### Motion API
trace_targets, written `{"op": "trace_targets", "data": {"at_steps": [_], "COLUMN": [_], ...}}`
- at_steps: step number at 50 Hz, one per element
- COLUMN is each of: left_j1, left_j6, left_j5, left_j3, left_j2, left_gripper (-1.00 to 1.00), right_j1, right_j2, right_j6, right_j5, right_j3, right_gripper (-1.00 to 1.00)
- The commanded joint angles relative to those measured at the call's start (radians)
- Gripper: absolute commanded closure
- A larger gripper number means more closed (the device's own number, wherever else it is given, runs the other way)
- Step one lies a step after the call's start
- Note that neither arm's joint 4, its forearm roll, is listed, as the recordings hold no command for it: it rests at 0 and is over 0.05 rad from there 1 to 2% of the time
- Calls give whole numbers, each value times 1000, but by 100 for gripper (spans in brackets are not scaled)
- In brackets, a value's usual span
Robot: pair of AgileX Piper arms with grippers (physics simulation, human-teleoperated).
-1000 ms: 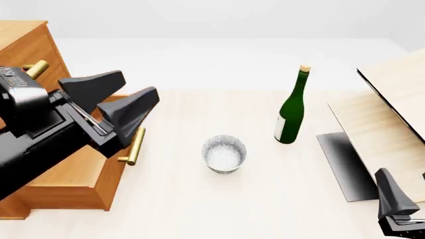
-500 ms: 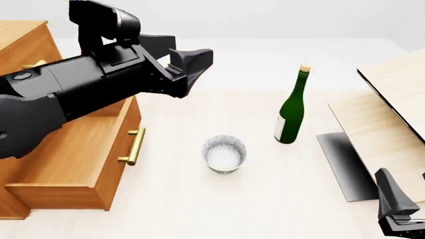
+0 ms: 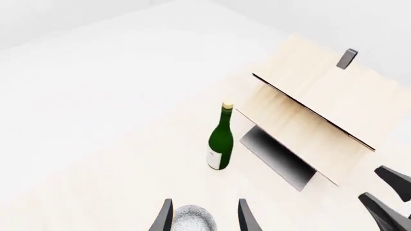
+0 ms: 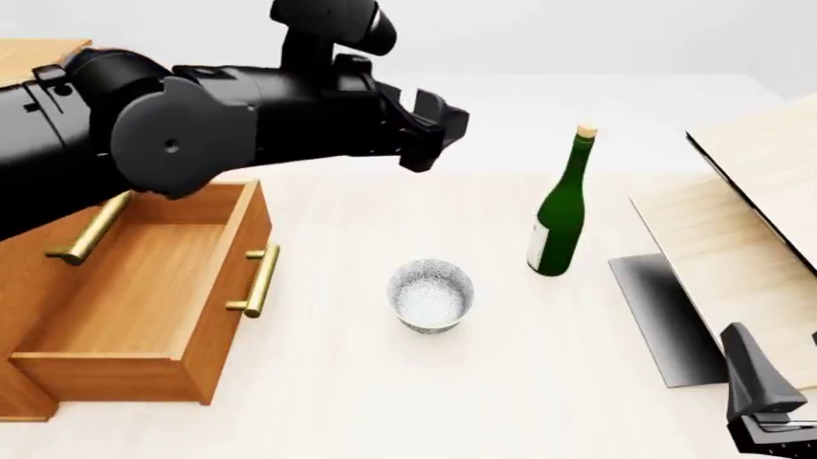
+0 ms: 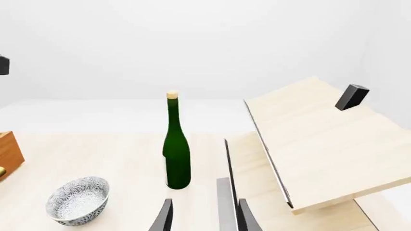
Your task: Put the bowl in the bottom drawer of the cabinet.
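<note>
Green wine bottle (image 4: 558,225): upright on the table (image 4: 383,382), dark green glass, pale cork-coloured top, white label low on the body. Stands toward the right of centre in the front view.

Pale wooden boards (image 4: 753,239): stacked at the table's right edge, the upper one tilted, with dark edges. A dark grey panel (image 4: 664,316) lies beneath them.

Small black block (image 5: 352,96): rests on the upper board.

Table: light wood grain.

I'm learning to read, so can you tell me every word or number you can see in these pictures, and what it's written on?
No words or numbers can be read anywhere.
green bottle: it has a pale label, but the label looks blank.
bowl: only a speckled pattern, no writing.
bottom drawer, left arm and pale wooden boards: no signs or labels show.
</note>
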Motion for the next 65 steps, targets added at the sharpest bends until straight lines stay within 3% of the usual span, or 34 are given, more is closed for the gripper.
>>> {"op": "trace_targets", "data": {"at_steps": [1, 42, 65], "left_j1": [30, 41, -11], "left_j6": [-29, -84, -143], "left_j5": [90, 159, 141], "left_j3": [-68, -121, -133], "left_j2": [93, 267, 376], "left_gripper": [-100, -100, -100], "right_j1": [0, 0, 0], "right_j2": [0, 0, 0], "right_j6": [0, 0, 0], "right_j5": [0, 0, 0], "right_j3": [0, 0, 0], "right_gripper": [-100, -100, -100]}}
